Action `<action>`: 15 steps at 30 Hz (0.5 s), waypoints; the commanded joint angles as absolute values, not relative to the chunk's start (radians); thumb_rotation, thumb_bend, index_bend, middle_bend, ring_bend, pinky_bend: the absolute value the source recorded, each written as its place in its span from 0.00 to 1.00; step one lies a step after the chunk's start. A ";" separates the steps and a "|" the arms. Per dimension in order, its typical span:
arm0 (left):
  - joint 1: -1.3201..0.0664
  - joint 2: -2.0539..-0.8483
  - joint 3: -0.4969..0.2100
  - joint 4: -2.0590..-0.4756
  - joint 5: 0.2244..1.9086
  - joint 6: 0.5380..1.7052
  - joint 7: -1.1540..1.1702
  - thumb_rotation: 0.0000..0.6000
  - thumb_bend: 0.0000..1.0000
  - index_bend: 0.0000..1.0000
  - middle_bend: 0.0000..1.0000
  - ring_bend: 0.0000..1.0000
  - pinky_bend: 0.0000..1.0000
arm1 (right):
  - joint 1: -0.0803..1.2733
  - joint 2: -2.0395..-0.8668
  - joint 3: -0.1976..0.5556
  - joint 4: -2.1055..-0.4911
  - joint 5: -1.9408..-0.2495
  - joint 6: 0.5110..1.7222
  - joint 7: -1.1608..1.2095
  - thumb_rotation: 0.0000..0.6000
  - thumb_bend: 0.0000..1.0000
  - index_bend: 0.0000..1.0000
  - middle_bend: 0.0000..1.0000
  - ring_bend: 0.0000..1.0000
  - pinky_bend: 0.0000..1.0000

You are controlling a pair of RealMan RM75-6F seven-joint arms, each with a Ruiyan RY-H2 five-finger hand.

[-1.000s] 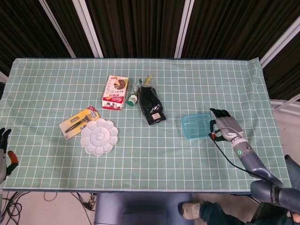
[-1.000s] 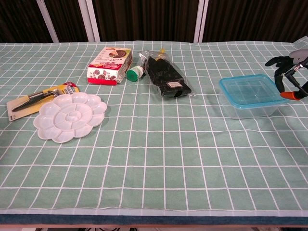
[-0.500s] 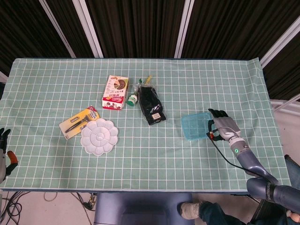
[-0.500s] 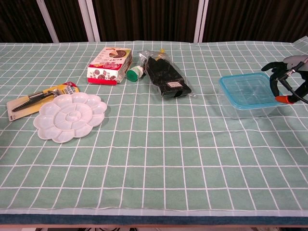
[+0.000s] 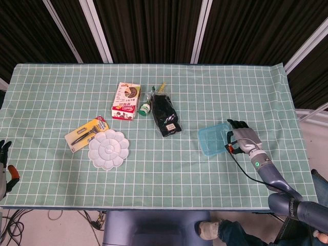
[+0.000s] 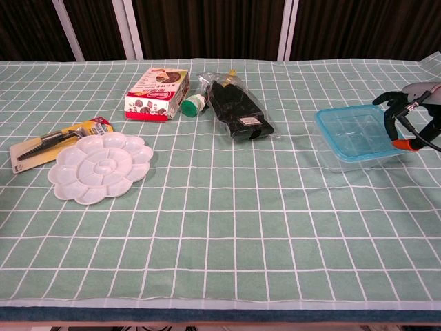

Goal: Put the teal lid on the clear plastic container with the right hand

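Note:
The teal lid (image 5: 212, 140) (image 6: 355, 132) lies over the clear plastic container (image 6: 348, 160) at the right of the table, flat and slightly turned. My right hand (image 5: 243, 138) (image 6: 413, 114) is at the lid's right edge, its dark fingers curled around that edge and resting against it. The container's clear wall shows below the lid in the chest view. My left hand (image 5: 4, 164) hangs off the table's left edge, fingers apart and holding nothing; only the head view shows it.
A cookie box (image 5: 126, 100), a green-capped bottle (image 5: 145, 109) and a black packet (image 5: 165, 116) lie at the table's middle back. A white flower-shaped palette (image 5: 108, 148) and a yellow packaged tool (image 5: 84, 133) sit at the left. The table's right edge is a short way to the right of my right hand.
My right hand moved slightly down and left at the lid's right edge. The lid, still flat, has turned slightly with the container. The left hand stayed still.

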State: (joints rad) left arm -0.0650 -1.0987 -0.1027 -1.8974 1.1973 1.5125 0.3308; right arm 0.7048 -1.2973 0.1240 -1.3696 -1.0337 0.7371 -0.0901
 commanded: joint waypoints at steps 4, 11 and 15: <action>-0.065 -1.096 -0.103 -1.900 1.198 1.513 0.328 1.00 0.76 0.04 0.00 0.00 0.00 | 0.711 -1.293 0.134 -1.386 -1.027 0.752 -0.111 1.00 0.52 0.59 0.06 0.00 0.00; -0.064 -1.090 -0.104 -1.906 1.197 1.511 0.319 1.00 0.76 0.04 0.00 0.00 0.00 | 0.724 -1.292 0.185 -1.410 -1.019 0.822 -0.134 1.00 0.52 0.59 0.06 0.00 0.00; -0.064 -1.088 -0.102 -1.911 1.199 1.509 0.316 1.00 0.76 0.04 0.00 0.00 0.00 | 0.742 -1.303 0.222 -1.417 -0.969 0.835 -0.151 1.00 0.52 0.59 0.05 0.00 0.00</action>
